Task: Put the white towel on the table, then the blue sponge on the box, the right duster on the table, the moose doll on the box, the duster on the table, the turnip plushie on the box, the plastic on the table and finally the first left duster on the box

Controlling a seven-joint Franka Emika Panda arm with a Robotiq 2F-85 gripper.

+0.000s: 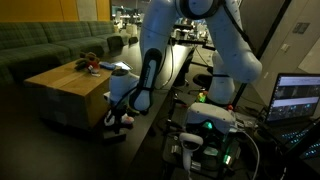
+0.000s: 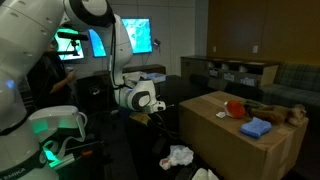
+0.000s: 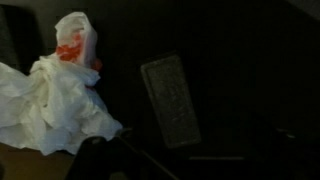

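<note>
The cardboard box [image 2: 250, 150] carries a blue sponge [image 2: 256, 127], a red turnip plushie [image 2: 235, 108] and a brown moose doll [image 2: 286, 113]. The box also shows in an exterior view [image 1: 65, 90] with small objects on top [image 1: 90, 65]. My gripper [image 2: 152, 110] hangs low beside the box, over the dark table, and shows in both exterior views [image 1: 118, 108]. The wrist view shows the white towel [image 3: 50, 105], a red-and-white plastic piece [image 3: 72, 38] on it, and a dark flat duster [image 3: 170, 100] next to it. The fingers are lost in the dark.
The white towel [image 2: 180, 155] lies on the dark surface below the gripper. A green sofa [image 1: 50, 42] stands behind the box. A laptop [image 1: 298, 98] and lit robot base [image 1: 210, 125] are close by. Monitors [image 2: 135, 38] glow at the back.
</note>
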